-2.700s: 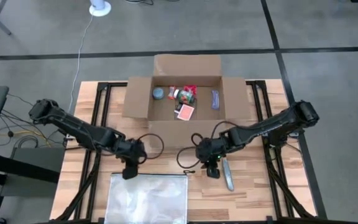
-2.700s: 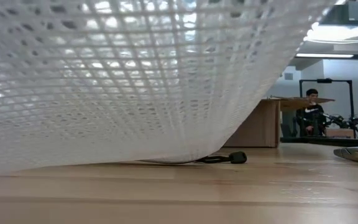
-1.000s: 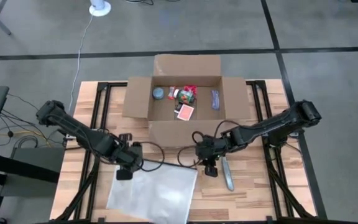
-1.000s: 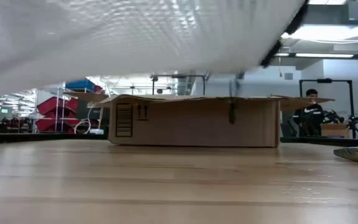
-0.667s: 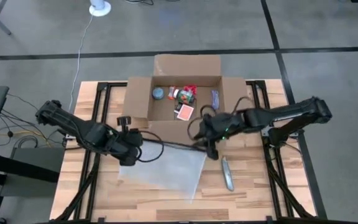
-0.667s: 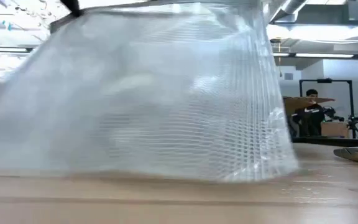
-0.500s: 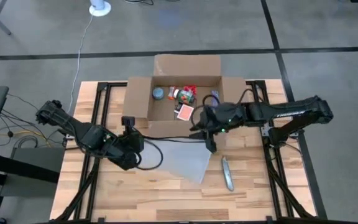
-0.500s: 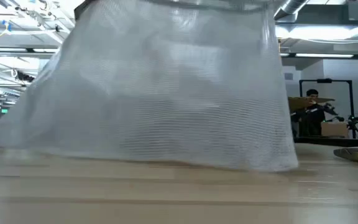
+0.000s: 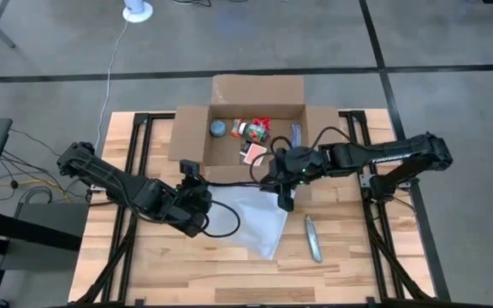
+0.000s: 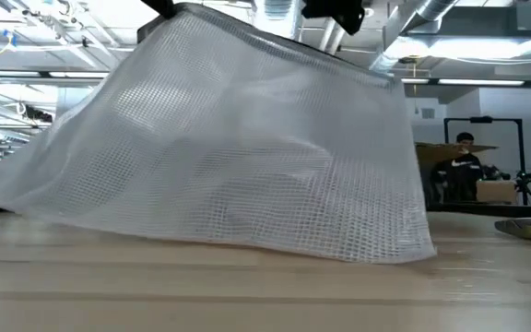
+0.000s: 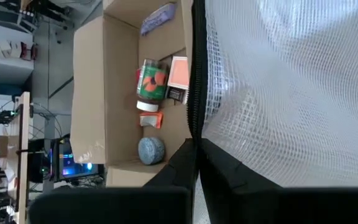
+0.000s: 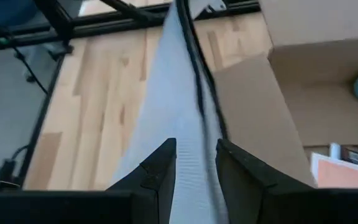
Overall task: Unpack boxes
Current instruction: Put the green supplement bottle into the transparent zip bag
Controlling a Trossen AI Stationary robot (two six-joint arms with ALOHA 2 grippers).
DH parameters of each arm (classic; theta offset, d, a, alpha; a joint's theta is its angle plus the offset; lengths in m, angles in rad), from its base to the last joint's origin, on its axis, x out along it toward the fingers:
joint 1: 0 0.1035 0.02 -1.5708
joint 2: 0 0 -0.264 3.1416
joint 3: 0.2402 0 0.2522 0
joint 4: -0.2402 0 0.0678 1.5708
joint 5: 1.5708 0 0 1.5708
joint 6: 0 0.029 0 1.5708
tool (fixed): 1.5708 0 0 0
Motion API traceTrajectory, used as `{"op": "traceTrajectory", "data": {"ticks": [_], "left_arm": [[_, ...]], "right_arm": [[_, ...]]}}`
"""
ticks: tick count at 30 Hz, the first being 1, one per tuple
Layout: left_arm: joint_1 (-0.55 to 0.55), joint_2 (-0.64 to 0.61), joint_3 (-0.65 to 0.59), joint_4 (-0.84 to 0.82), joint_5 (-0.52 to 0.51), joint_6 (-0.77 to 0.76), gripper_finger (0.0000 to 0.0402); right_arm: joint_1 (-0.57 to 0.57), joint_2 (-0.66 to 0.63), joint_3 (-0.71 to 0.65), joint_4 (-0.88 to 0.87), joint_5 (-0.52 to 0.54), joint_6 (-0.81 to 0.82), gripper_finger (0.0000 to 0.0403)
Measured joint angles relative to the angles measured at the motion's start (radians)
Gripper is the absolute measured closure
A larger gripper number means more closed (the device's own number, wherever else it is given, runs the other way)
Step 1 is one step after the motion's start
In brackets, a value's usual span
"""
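Observation:
The open brown cardboard box (image 9: pixel 255 128) stands at the table's far middle, its flaps spread out. Inside lie a jar (image 11: pixel 151 81), a red card (image 11: pixel 178 73), a grey round thing (image 11: pixel 149 149) and a purple packet (image 11: pixel 159 17). A clear mesh zip bag (image 9: pixel 246 214) hangs just in front of the box's near wall. My left gripper (image 9: pixel 205 183) is shut on one end of its dark zip edge, and my right gripper (image 9: pixel 279 184) is open around the other end. The bag's lower end (image 10: pixel 247 242) rests on the table. My left gripper pinches the bag's dark zip edge (image 11: pixel 194 134) between its two fingers, at the end toward the table's left. That edge is raised off the table and the mesh hangs below it. My right gripper has the zip edge (image 12: pixel 199 134) loose between its two open fingers (image 12: pixel 160 171), at the end toward the table's right. It looks along the edge toward the table's left. The zip edge runs raised between the two grippers (image 10: pixel 275 41), and the bag slopes down to the table.
A grey box cutter (image 9: pixel 313 238) lies on the table to the right of the bag, also seen in the low view (image 10: pixel 528 228). The box's near flap (image 12: pixel 253 106) lies just beyond the zip edge. Bare wood shows near the front edge.
Both grippers have risen and gone toward the far edge, up to the box's near wall, and my left gripper has turned. The bag lay nearly flat. It now hangs from its raised zip edge, with its lower end dragged along the table toward the box.

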Motion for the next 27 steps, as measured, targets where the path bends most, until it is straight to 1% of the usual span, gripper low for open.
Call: {"op": "traceTrajectory", "data": {"ticks": [3, 7, 15, 22, 27], "left_arm": [[-0.001, -0.002, 0.026, 0.006, -0.003, 0.013, 0.0401], [-0.003, -0.002, 0.053, 0.034, -0.006, 0.037, 0.0401], [-0.004, -0.002, 0.064, 0.040, -0.008, 0.043, 0.0401], [-0.004, -0.002, 0.064, 0.041, -0.008, 0.043, 0.0401], [-0.004, -0.002, 0.064, 0.041, -0.008, 0.041, 0.0401]], "right_arm": [[-0.009, -0.001, 0.000, 0.015, 0.015, -0.037, 0.0301], [-0.032, 0.007, -0.001, -0.004, 0.016, -0.039, 0.0301], [0.024, 0.021, 0.000, 0.015, 0.009, -0.017, 0.0301], [0.034, 0.014, 0.000, 0.017, 0.012, 0.033, 0.0301], [0.032, 0.006, 0.000, 0.065, 0.011, 0.042, 0.0301]]}}
